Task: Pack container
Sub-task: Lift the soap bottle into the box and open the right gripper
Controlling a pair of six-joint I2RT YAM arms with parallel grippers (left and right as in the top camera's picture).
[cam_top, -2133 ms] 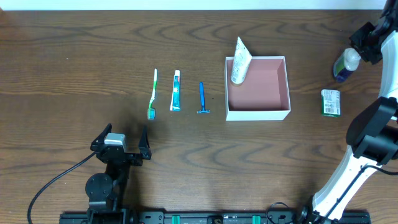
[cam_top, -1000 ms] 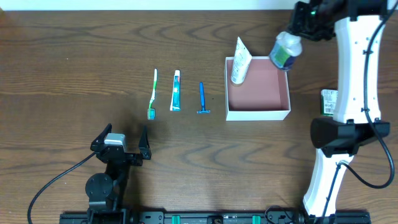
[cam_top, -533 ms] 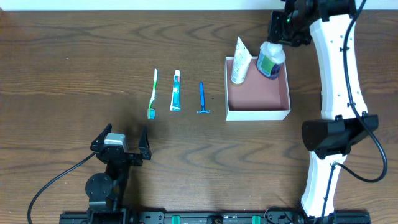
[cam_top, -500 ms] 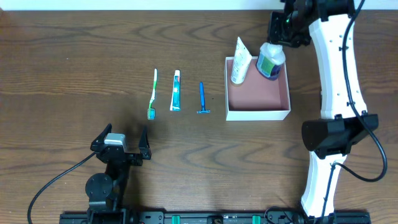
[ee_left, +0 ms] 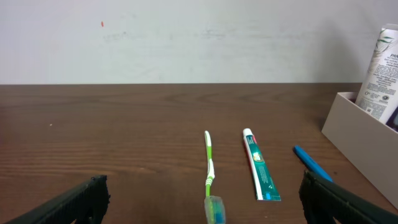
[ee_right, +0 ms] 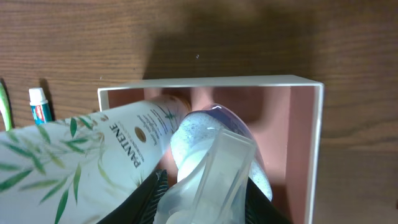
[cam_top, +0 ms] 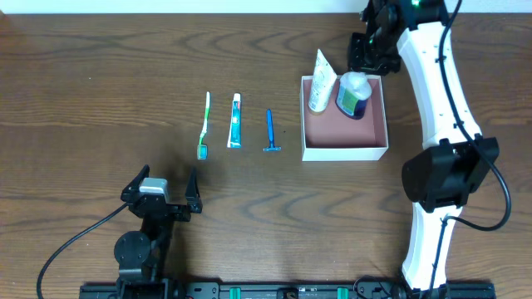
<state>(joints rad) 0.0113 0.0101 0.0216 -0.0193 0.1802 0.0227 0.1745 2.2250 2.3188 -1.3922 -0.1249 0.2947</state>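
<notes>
My right hand (cam_top: pixel 359 71) grips the clear bottle (cam_top: pixel 352 95) over the container (cam_top: pixel 345 153), beside the leaning tube (cam_top: pixel 321 80) (Pantene); my left hand (cam_top: pixel 168 176) is spread wide, empty.

Dark brown wood grain on the table (cam_top: pixel 100 50), smooth, with a low satin sheen toward its far edge. Thin white cardboard for the walls of the container (cam_top: pixel 345 153), matt, with a dusty pink, paper-like inside. Glossy white plastic on the tube (cam_top: pixel 321 81), printed with green leaves. Clear, smooth plastic on the bottle (cam_top: pixel 352 93), blue and frothy white within. Slick plastic for the toothbrush (cam_top: pixel 204 124) and razor (cam_top: pixel 269 129); shiny printed skin on the toothpaste (cam_top: pixel 236 121). Matt black on the left fingers (ee_left: pixel 81 199); glossy white shell on the right arm (cam_top: pixel 436 75).
</notes>
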